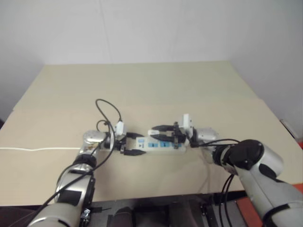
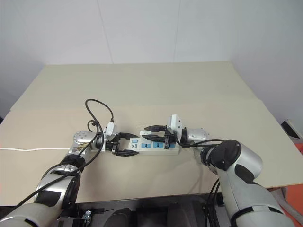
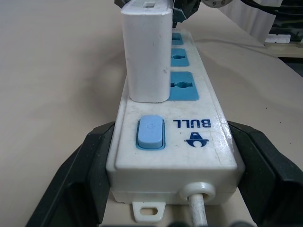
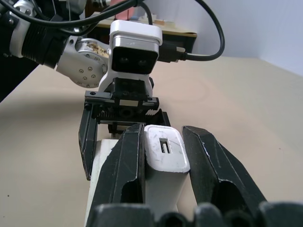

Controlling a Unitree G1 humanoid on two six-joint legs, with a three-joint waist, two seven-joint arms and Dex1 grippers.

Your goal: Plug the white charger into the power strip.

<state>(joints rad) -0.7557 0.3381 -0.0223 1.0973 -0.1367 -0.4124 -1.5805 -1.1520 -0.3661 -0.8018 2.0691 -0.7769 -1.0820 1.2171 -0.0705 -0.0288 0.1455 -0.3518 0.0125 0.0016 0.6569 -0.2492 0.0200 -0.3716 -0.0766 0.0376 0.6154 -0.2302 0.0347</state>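
- Near the front edge of the tan table [image 2: 142,85], you have the power strip [image 2: 154,145] lying flat, lengthwise between the two grippers.
- On the strip, the white charger [image 3: 145,52] stands upright in the socket next to the blue switch [image 3: 150,133]; two more blue socket faces [image 3: 176,56] beyond it are free.
- Your left gripper [image 2: 127,144] is closed on the power strip at the switch-and-cord end — one black finger against each long side.
- Your right gripper [image 4: 163,156] is clamped on the white charger, a finger pressed to each side of the block.
- Beyond the strip you have wide bare tabletop up to the wall; the strip's thin white cord [image 2: 33,149] runs off toward the table's left edge.
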